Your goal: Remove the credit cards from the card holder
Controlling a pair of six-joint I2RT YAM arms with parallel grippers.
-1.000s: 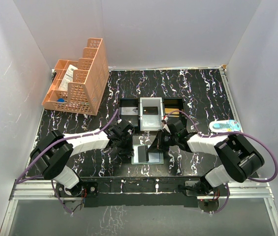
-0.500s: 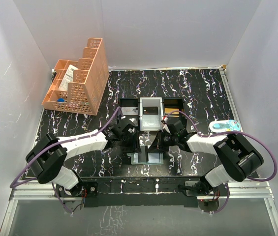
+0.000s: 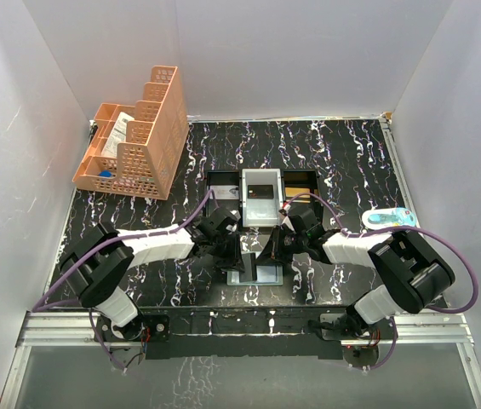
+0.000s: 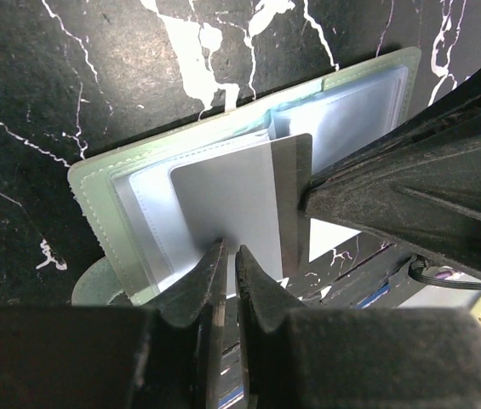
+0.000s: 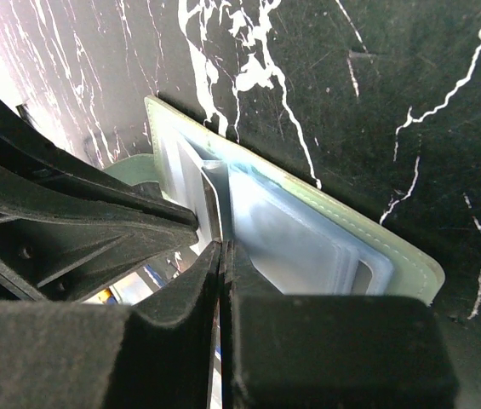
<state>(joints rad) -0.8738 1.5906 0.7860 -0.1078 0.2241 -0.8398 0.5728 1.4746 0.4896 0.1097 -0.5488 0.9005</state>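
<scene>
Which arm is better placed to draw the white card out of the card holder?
Left. The left hand is nearly shut over the face of the white card sticking out of the card holder. The right hand is shut on a plastic sleeve, holding it up.
</scene>
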